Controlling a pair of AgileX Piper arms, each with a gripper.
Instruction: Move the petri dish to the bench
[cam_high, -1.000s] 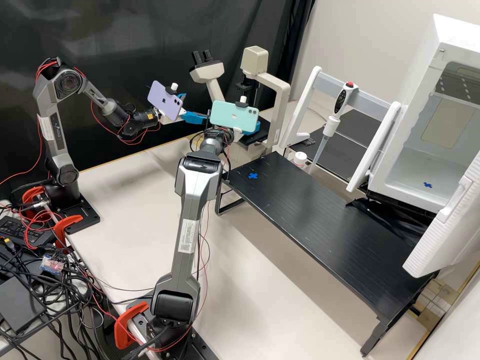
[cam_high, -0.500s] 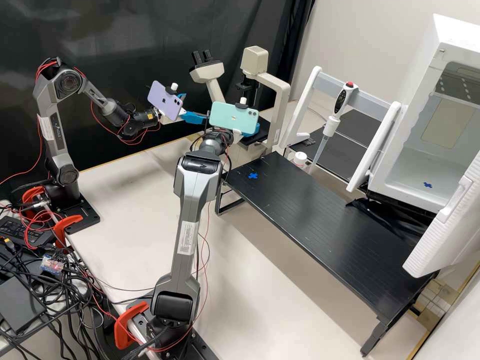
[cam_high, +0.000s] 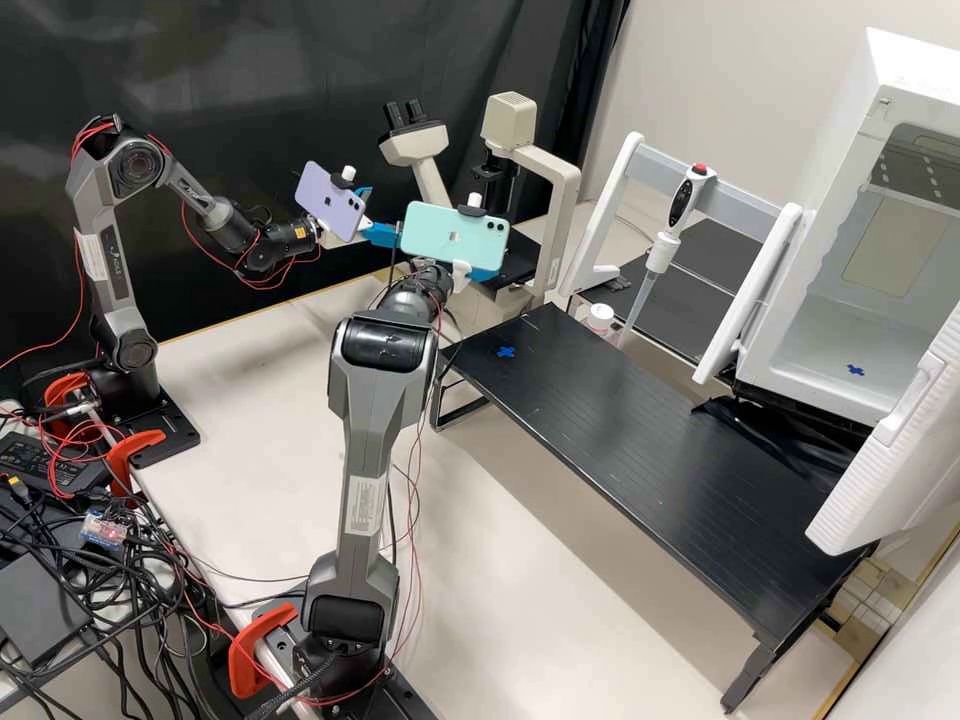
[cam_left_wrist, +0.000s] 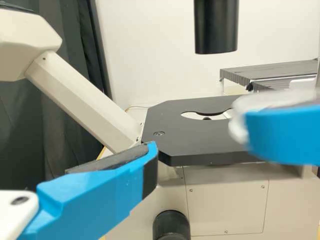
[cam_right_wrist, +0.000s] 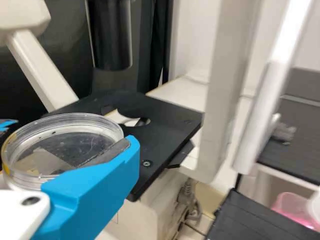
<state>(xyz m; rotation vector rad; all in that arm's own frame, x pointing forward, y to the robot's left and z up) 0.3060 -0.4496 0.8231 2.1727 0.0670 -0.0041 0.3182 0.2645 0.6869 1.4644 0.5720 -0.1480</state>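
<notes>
My left gripper (cam_high: 382, 213) stands open beside the microscope in the high view; the left wrist view shows a finger of this gripper (cam_left_wrist: 127, 172) before the stage, nothing on its pad. Behind the teal phone, in front of the microscope, is my right gripper (cam_high: 485, 273). The right wrist view has this gripper (cam_right_wrist: 120, 162) shut on the clear round petri dish (cam_right_wrist: 102, 125), held up near the stage. In the left wrist view the right gripper's blurred blue finger appears at the right, the whitish dish (cam_left_wrist: 252, 107) behind it.
The microscope (cam_high: 562, 200) stands close to both grippers. Right of it are a pipette (cam_high: 660, 250) on a white stand, a capped bottle (cam_high: 600, 318) and an open white incubator (cam_high: 850, 330). The raised black bench (cam_high: 640, 430) bears a blue cross mark (cam_high: 506, 352).
My right arm has drawn back to the left, its teal phone and gripper shifting left and slightly nearer the viewer. The left arm has kept still.
</notes>
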